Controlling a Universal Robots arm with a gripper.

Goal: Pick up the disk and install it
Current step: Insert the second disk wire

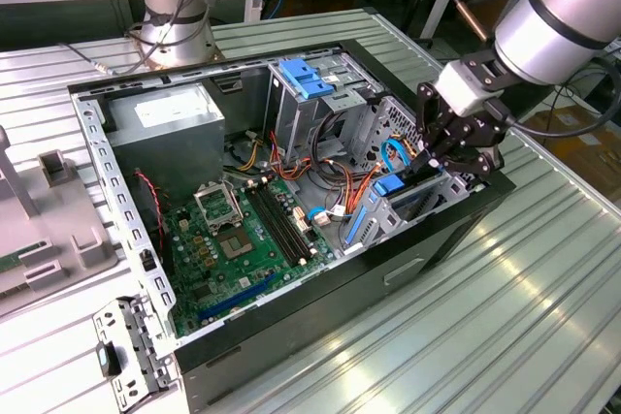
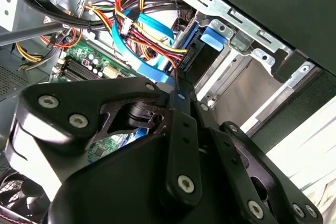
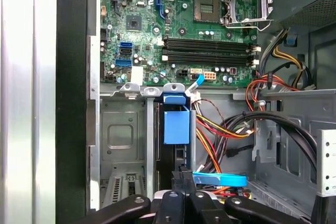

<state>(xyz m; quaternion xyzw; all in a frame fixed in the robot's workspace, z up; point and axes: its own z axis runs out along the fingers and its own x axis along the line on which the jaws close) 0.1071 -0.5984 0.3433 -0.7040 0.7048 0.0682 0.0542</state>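
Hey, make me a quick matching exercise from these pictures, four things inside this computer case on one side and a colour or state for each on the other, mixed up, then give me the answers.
Things:
1. disk
2. power supply box
3. CPU socket
4. gripper

Descriptions:
A. empty, its metal retention frame swung open
B. black, over the drive bay at the exterior view's right
C. grey box in the case's far corner
D. standing on edge in the bay, blue carrier on it

Pairs: 1-D, 2-C, 3-A, 4-B

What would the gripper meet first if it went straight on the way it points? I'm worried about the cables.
Most likely the disk with its blue carrier, standing in the drive bay right ahead of the gripper. The cables lie beside that line, though depth is unclear.
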